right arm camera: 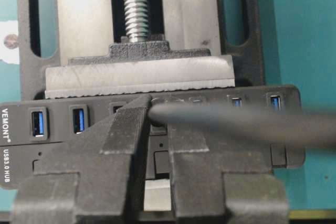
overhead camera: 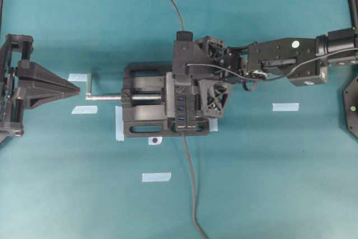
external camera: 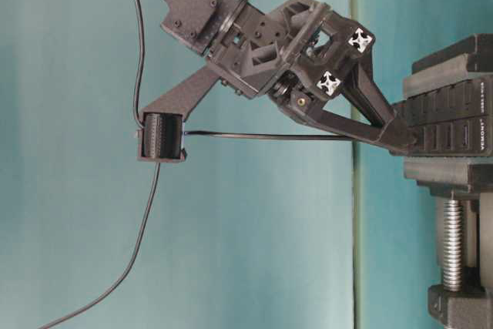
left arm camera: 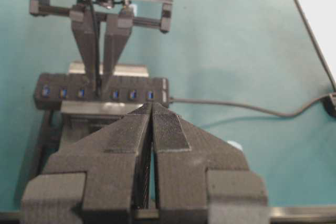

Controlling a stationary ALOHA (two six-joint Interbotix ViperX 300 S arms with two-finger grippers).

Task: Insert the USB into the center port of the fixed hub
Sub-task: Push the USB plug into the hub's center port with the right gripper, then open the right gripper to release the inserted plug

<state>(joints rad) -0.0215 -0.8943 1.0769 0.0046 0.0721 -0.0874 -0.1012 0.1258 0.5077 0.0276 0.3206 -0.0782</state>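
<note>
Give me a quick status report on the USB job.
Right gripper shut on the USB, tips at the fixed hub mid-row. Left gripper shut, empty, parked away from the vise. Seating in the center port hidden by the fingers.

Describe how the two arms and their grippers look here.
Both are matte black. The right gripper has long tapering fingers, open-lattice housings with white cross marks, and a thin black cable along the arm. The left gripper has wedge-shaped fingers with finely ribbed inner pads.

Matt black plastic hub (right arm camera: 21,145) w/ glossy blue ports; vise (right arm camera: 139,74) jaw dull grey metal, screw shiny threaded steel; teal cloth-like table (overhead camera: 268,183), matt.
</note>
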